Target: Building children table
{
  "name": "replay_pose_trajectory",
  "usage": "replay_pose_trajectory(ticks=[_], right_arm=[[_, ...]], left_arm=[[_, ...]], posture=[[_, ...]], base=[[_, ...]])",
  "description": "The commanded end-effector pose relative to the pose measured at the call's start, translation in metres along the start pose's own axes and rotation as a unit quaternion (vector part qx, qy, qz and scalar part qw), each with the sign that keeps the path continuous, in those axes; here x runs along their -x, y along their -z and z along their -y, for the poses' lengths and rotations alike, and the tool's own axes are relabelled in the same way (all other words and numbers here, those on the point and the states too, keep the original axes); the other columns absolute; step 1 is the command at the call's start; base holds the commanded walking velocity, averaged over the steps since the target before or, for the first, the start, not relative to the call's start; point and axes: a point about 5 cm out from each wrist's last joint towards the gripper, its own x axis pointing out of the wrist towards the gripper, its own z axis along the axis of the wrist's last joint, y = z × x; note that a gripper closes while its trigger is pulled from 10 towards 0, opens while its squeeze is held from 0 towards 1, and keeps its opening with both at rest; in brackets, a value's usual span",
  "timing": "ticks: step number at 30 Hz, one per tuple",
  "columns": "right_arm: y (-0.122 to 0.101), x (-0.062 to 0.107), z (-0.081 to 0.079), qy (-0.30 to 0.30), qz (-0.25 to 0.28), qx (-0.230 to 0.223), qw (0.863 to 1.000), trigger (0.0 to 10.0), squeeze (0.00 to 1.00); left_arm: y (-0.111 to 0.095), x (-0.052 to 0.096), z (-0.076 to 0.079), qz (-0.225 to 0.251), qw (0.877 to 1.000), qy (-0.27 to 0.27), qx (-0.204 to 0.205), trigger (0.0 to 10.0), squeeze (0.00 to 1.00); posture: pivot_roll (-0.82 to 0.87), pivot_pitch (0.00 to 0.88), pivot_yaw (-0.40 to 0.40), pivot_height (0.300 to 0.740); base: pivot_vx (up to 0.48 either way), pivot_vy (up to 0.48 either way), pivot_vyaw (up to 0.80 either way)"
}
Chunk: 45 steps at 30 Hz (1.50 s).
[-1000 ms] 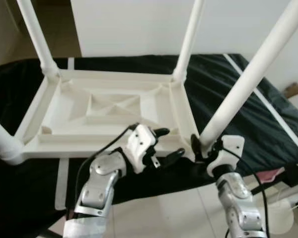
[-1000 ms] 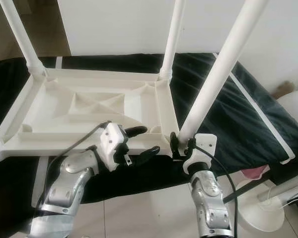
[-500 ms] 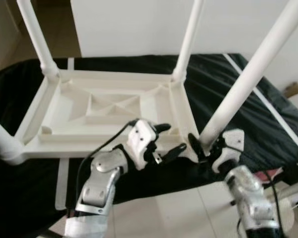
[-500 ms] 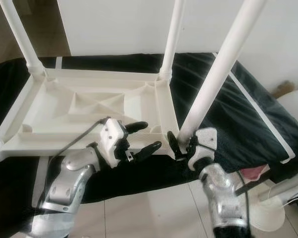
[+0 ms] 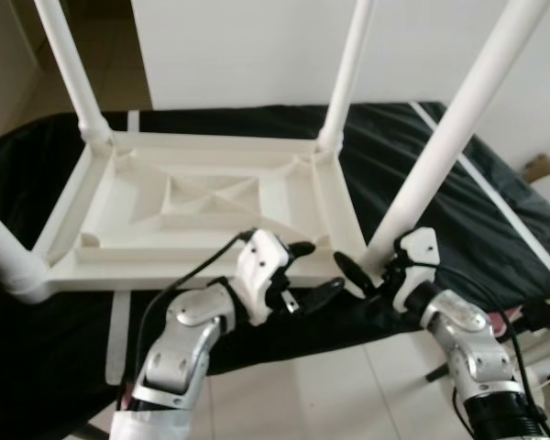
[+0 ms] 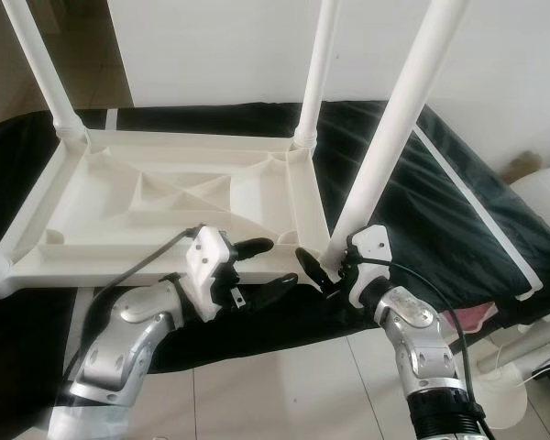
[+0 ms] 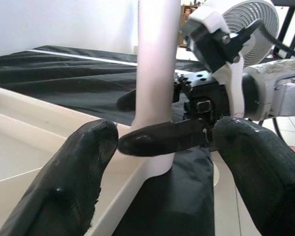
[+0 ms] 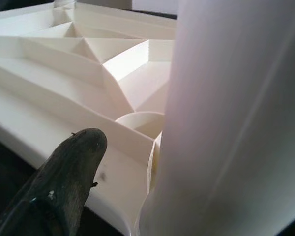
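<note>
A white plastic children's table lay upside down on a black cloth with white stripes, its ribbed underside facing up, with a raised rim and diagonal stiffeners crossing a central rectangle. Round white legs rose from its corners: the far-left leg, the far-right leg, the near-left leg and the near-right leg, which leaned up and away to the robot's right. The right tool stood at the foot of the near-right leg, its black fingers spread to either side of the leg just above the socket; whether they pressed against it could not be told, though the right wrist view showed one finger close beside the leg and the table's corner. The left tool hovered at the table's near edge, just beside that corner, its fingers wide apart and holding nothing. In the left wrist view, a white fan stood behind the right tool. Pale floor tiles showed below the cloth's edge.
</note>
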Motion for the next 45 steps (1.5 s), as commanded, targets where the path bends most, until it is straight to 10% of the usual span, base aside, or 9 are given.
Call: replay_pose_trajectory(ticks=[1,2,3,6,7,17,18,31,45], right_arm=[[0.004,-0.002,-0.001,-0.025,-0.014,0.005,1.0,10.0,0.0],[0.004,-0.003,-0.001,-0.028,-0.016,0.009,0.999,10.0,0.0],[0.004,-0.003,0.001,-0.027,-0.015,0.012,0.999,4.5,0.0],[0.004,-0.003,0.002,-0.027,-0.015,0.014,0.999,4.5,0.0],[0.004,-0.003,0.004,-0.028,-0.014,0.016,0.999,0.0,0.0],[0.009,0.001,0.008,-0.027,-0.023,0.017,0.999,0.0,0.0],[0.011,0.003,0.008,-0.018,-0.025,0.005,1.0,10.0,0.0],[0.005,0.007,0.007,0.087,0.017,-0.028,0.996,10.0,0.0],[0.004,0.003,-0.013,0.264,0.042,-0.066,0.961,10.0,0.0]], left_arm=[[0.0,-0.001,0.006,-0.004,1.0,0.024,0.003,10.0,0.0],[0.0,-0.001,0.006,-0.005,1.0,0.024,0.002,10.0,0.0],[0.0,-0.001,0.006,-0.005,1.0,0.024,0.002,10.0,0.0],[0.0,-0.001,0.005,-0.005,1.0,0.024,0.002,10.0,0.0],[0.0,-0.001,0.005,-0.006,1.0,0.024,0.003,10.0,0.0],[0.0,-0.001,0.004,-0.007,1.0,0.022,0.001,10.0,0.0],[0.0,-0.001,0.004,-0.007,1.0,0.021,0.0,10.0,0.0],[0.002,-0.003,0.001,-0.005,1.0,0.018,-0.002,10.0,0.0],[0.003,-0.007,-0.002,0.004,1.0,0.014,0.002,10.0,0.0]], posture=[[0.02,0.041,-0.069,0.74],[0.02,0.041,-0.069,0.74],[0.02,0.038,-0.069,0.74],[0.02,0.038,-0.069,0.74],[0.02,0.034,-0.069,0.74],[0.02,0.022,-0.07,0.74],[0.02,0.018,-0.064,0.74],[-0.01,0.022,-0.06,0.74],[-0.02,0.028,-0.05,0.74]], base=[[0.0,0.0,0.0],[0.0,0.0,0.0],[0.0,0.0,0.0],[0.0,0.0,0.0],[0.0,0.0,0.0],[0.0,0.0,0.0],[0.0,0.0,0.0],[0.0,0.0,0.0],[0.0,0.0,0.0]])
